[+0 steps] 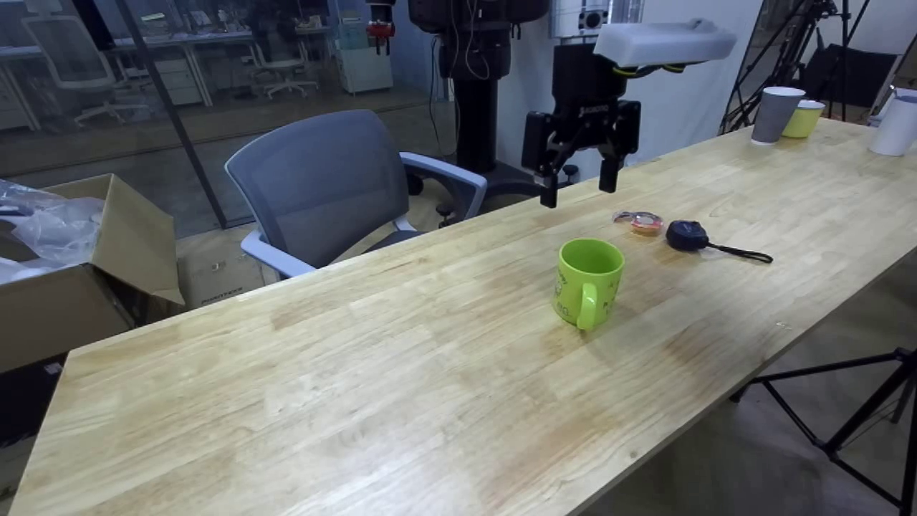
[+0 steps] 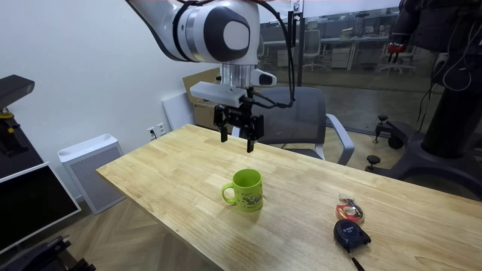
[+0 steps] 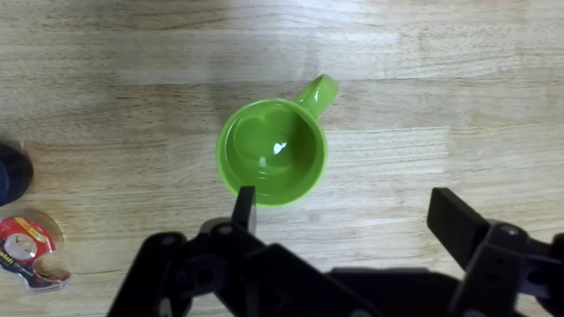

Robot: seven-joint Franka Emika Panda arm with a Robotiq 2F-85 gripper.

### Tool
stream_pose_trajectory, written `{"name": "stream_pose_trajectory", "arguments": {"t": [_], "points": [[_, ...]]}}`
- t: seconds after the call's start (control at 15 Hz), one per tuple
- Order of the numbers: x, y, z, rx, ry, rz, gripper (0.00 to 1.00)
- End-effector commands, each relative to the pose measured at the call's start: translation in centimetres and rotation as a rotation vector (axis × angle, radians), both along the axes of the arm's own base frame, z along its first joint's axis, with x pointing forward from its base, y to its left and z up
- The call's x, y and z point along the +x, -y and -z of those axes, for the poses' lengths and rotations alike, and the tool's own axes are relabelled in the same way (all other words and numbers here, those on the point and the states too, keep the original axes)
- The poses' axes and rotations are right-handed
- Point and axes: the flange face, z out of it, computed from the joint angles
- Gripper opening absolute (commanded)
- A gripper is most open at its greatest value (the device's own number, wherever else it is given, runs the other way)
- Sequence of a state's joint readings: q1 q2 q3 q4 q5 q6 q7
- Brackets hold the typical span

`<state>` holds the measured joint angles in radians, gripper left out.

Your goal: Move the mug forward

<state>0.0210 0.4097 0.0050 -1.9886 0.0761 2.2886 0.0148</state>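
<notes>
The lime-green mug stands upright on the wooden table in both exterior views [image 1: 573,290] [image 2: 249,194]. It has small dark drawings on its side. In the wrist view the mug [image 3: 273,149] is seen from above, empty, with its handle toward the upper right. My gripper [image 1: 578,190] is open and empty, its fingers pointing down. It hangs above table height and apart from the mug, as an exterior view [image 2: 237,143] also shows. In the wrist view the gripper [image 3: 346,197] has its left finger overlapping the mug's lower rim and its right finger over bare wood.
A red tape dispenser [image 2: 348,211] and a dark blue tape measure [image 2: 349,234] with a strap lie on the table [image 1: 358,373] beside the mug. A grey cup [image 1: 775,116], a yellowish cup [image 1: 804,120] and a white cup [image 1: 895,125] stand farther along. A chair [image 1: 322,183] stands at the table edge.
</notes>
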Motion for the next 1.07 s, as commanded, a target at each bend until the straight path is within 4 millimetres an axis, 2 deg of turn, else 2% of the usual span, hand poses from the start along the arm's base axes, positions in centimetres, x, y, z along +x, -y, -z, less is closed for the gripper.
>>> {"name": "stream_pose_trajectory", "arguments": {"t": [0.0,0.4,1.0], "points": [[0.3,0.7,-0.5,-0.015,-0.026,0.031,1.0],[-1.1,2.3,0.0,-0.021,-0.038,0.069,1.0],[-1.7,5.8,0.2,-0.149,-0.034,0.046,1.0]]}}
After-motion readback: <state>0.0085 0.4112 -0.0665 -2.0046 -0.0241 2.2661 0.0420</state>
